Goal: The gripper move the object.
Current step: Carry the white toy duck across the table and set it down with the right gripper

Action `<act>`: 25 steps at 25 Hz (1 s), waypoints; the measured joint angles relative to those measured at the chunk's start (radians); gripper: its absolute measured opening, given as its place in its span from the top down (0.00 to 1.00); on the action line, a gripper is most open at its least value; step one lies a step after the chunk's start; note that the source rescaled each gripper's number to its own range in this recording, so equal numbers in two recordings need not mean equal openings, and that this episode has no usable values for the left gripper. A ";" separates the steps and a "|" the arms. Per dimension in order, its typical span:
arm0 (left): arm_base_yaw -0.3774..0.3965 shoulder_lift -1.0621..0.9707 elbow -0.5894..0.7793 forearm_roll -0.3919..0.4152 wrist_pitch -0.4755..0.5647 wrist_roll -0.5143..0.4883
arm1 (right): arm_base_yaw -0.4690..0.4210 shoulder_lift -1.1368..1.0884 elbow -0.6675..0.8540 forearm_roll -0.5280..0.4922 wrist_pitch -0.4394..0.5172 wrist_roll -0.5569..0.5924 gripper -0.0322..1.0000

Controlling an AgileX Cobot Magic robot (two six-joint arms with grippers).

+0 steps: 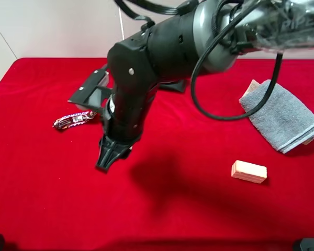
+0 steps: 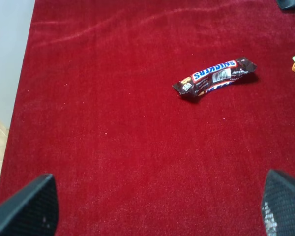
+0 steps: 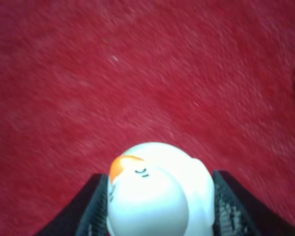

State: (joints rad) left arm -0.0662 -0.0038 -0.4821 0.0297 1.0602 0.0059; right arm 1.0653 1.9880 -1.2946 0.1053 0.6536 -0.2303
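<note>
While the right gripper (image 3: pixel 157 209) has its jaws closed on the white object (image 3: pixel 157 184), left of the bench's (image 1: pixel 42 209) middle, carrying seems the step in hand; next calls for a gentle set-down and release.

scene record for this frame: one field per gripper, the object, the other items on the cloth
right gripper: over the left half of the red cloth, shut on the white object
white object: rounded, orange mark and small dark lines on top, touching both fingers
object on cloth or lifted: cannot tell
left gripper: open, holds nothing
Snickers bar: flat on the cloth, beside the right gripper, apart from it
grey towel: folded, right side
beige block: front right, apart from the towel
</note>
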 joint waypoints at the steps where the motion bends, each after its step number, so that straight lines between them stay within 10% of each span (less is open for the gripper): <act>1: 0.000 0.000 0.000 0.000 0.000 0.000 | 0.008 0.000 0.000 0.000 -0.008 0.000 0.97; 25: 0.000 0.000 0.000 0.000 0.000 0.000 | 0.017 0.148 0.000 0.000 -0.141 0.006 0.97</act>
State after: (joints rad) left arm -0.0662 -0.0038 -0.4821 0.0297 1.0602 0.0059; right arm 1.0824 2.1363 -1.2946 0.1050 0.5130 -0.2242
